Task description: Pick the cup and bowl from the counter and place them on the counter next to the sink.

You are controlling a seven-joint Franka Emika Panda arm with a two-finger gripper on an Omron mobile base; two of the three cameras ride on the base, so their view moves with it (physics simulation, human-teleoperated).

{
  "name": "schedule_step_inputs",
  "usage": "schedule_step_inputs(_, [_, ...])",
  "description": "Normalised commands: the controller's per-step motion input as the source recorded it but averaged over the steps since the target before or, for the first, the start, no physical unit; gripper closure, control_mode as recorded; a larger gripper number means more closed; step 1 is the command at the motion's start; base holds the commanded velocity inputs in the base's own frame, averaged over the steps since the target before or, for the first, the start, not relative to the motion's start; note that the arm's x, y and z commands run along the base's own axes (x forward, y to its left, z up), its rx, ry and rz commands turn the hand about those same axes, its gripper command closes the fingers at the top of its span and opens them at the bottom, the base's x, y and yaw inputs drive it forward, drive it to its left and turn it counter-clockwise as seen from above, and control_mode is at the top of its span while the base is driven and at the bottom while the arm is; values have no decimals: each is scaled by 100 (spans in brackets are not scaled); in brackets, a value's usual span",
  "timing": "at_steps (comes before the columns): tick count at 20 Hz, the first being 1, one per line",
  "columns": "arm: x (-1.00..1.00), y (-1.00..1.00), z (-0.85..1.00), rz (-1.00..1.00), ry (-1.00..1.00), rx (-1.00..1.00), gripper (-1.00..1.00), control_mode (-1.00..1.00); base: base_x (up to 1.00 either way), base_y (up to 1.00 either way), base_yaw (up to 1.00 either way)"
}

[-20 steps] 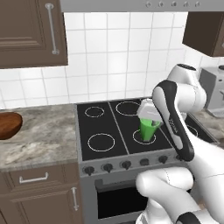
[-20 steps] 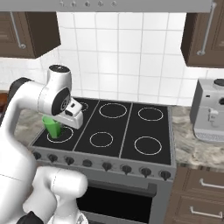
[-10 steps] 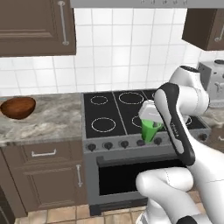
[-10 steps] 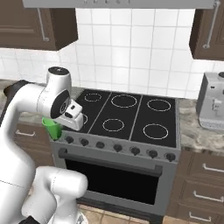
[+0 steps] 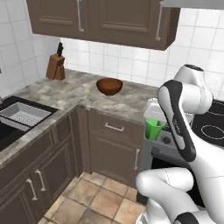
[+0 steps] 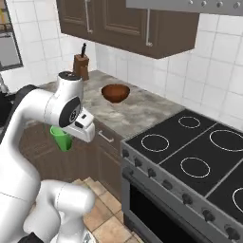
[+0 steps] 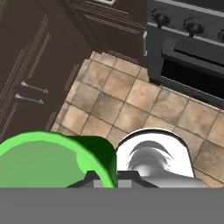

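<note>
Over the tiled floor [image 7: 131,105], clear of the counter [image 5: 131,103], our gripper [image 7: 106,180] is clamped on the rim of the cup [image 5: 153,128] (small, bright green, no handle). On that counter we see the bowl [image 5: 109,86], wide and reddish-brown. Our left base view alone shows the sink [image 5: 6,133] with its grey rack [image 5: 22,114]; the right one shows more stovetop [image 6: 190,156].

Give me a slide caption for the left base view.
White arm's hand carries the small green cup beside the stove; brown wooden bowl waits on the counter.
</note>
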Motion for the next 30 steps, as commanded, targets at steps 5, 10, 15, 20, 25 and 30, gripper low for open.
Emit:
schedule_step_inputs(5, [0, 0, 0, 0, 0, 0, 100, 100, -19, 0, 86])
schedule_step_inputs(10, [0, 0, 0, 0, 0, 0, 100, 100, -21, 0, 83])
schedule_step_inputs(15, [0, 0, 0, 0, 0, 0, 100, 100, -13, 12, 70])
schedule_step_inputs(20, [0, 0, 0, 0, 0, 0, 100, 100, 25, 15, 12])
schedule_step_inputs(25, [0, 0, 0, 0, 0, 0, 100, 100, 70, 62, 0])
schedule_step_inputs(30, [0, 0, 0, 0, 0, 0, 100, 100, 87, 82, -2])
